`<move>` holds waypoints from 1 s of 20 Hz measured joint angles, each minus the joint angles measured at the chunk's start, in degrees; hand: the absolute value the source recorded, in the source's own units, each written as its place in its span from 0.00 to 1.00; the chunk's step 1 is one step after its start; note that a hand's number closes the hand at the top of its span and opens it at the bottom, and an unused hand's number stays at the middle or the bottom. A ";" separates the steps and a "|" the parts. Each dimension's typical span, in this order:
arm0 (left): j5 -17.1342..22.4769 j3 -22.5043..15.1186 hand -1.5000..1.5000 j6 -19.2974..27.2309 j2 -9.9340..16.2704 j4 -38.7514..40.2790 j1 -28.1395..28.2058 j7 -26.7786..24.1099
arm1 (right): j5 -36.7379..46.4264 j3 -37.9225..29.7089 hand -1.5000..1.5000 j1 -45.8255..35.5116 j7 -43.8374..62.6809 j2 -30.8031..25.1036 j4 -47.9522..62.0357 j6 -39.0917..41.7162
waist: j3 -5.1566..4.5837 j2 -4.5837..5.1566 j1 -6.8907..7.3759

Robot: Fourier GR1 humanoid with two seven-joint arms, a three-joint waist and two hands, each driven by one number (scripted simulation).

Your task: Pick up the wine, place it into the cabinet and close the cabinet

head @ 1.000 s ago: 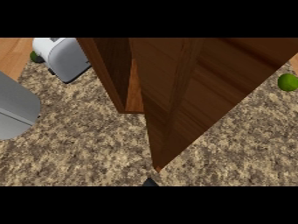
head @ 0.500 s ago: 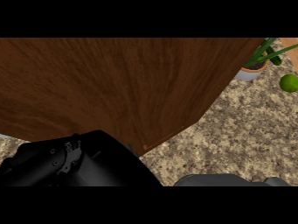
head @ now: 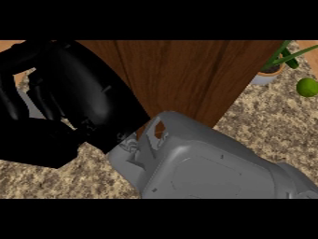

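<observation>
A black hand (head: pixel 79 100) fills the left part of the head view, its grey forearm (head: pixel 210 168) coming in from the lower right edge, so it seems to be the right hand, raised close in front of the brown wooden cabinet door (head: pixel 182 77). Its fingers (head: pixel 6 100) bend downward at the left side, but I cannot tell if they hold something or only lie near the door. The wine is not visible anywhere (it may be hidden). The other hand does not show. On the speckled table (head: pixel 271 126) at the upper right stand a potted plant (head: pixel 278 63) and, just beside it, a green lime (head: pixel 307 87), apart from the door.
</observation>
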 measured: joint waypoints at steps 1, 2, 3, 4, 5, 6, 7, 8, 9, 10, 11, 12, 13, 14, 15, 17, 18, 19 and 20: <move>-0.45 -0.20 0.00 0.02 -0.42 0.54 -0.50 0.09 | -0.12 -1.40 1.00 -0.68 -0.86 0.07 2.12 0.94 | 0.00 0.02 -0.14; -0.88 -0.24 0.00 0.23 -0.62 0.10 -0.37 0.34 | -0.37 -2.50 1.00 -0.67 -1.98 0.12 4.02 2.12 | 0.01 0.00 -0.18; -1.26 -0.32 0.00 -0.35 -1.02 0.15 0.58 -0.08 | -0.66 -3.87 1.00 -0.93 -3.02 -0.03 5.91 3.26 | 0.01 0.00 -0.11; -1.47 -0.32 0.00 0.10 -1.13 -0.51 0.43 0.52 | -1.11 -5.32 1.00 -1.63 -3.96 -0.01 8.02 4.55 | 0.01 0.02 -0.13; -1.72 -0.29 0.00 0.03 -1.35 -0.15 -0.09 0.86 | -1.33 -6.34 1.00 -1.59 -5.41 0.00 9.87 5.83 | 0.02 0.02 -0.23; -1.61 0.27 0.00 -0.30 -1.31 -0.15 -0.07 1.39 | -1.28 -6.91 1.00 -1.05 -6.45 -0.04 10.70 6.84 | 0.01 -0.06 -0.32; -2.05 -0.10 0.00 0.51 -1.73 -0.57 -0.61 2.00 | -1.67 -7.94 1.00 -1.38 -7.32 0.11 12.22 7.92 | -0.03 -0.13 -0.34; -2.08 0.23 0.00 0.57 -1.95 -0.13 -1.33 2.42 | -1.72 -8.44 1.00 -1.21 -8.70 0.17 13.12 9.10 | -0.09 -0.35 -0.37; -2.14 0.41 0.00 0.08 -2.09 0.46 -1.67 2.53 | -2.12 -9.25 1.00 -1.87 -9.13 0.28 14.78 10.23 | -0.02 -0.47 -0.34; -2.43 0.50 0.00 0.19 -2.27 -0.05 -1.30 2.61 | -2.06 -9.66 1.00 -2.02 -10.18 0.30 15.91 10.90 | 0.02 -0.67 -0.22; -2.47 0.67 0.00 0.04 -2.40 0.14 -1.64 2.93 | -2.01 -9.85 1.00 -2.01 -11.13 0.30 16.64 11.67 | 0.01 -0.88 -0.24; -2.42 1.29 0.00 -0.02 -2.28 -0.21 -1.60 3.21 | -1.99 -10.08 1.00 -1.68 -12.38 0.22 17.10 12.65 | -0.05 -1.14 -0.15; -2.64 1.19 0.00 -0.16 -2.57 0.30 -1.91 3.25 | -2.02 -10.41 1.00 -1.73 -13.28 0.30 17.87 13.25 | -0.04 -1.28 -0.14; -2.30 1.91 0.00 -0.44 -2.33 0.41 -2.09 3.64 | -2.01 -10.62 1.00 -1.48 -14.55 0.11 18.35 14.20 | -0.12 -1.48 -0.03; -2.61 1.71 0.00 -0.61 -2.48 0.15 -1.68 3.57 | -1.73 -10.72 1.00 -1.50 -15.49 -0.04 19.09 14.77 | -0.07 -1.65 0.14; -2.66 1.90 0.00 -0.56 -2.68 0.26 -2.17 3.95 | -0.94 -10.61 1.00 -1.46 -17.19 -0.25 20.09 15.55 | -0.08 -1.93 0.18; -2.87 1.66 0.00 -0.57 -2.86 0.37 -2.45 4.03 | -0.50 -10.52 1.00 -1.45 -17.97 -0.34 20.52 15.79 | -0.11 -2.05 0.19; -3.00 1.67 0.00 -0.84 -2.85 0.38 -2.24 4.02 | 0.05 -10.31 1.00 -1.36 -18.87 -0.69 20.90 16.19 | -0.13 -2.18 0.35; -2.75 1.95 0.00 -0.75 -2.63 -0.04 -2.47 4.61 | 0.34 -10.21 1.00 -1.37 -19.34 -0.96 21.18 16.66 | -0.15 -2.25 0.40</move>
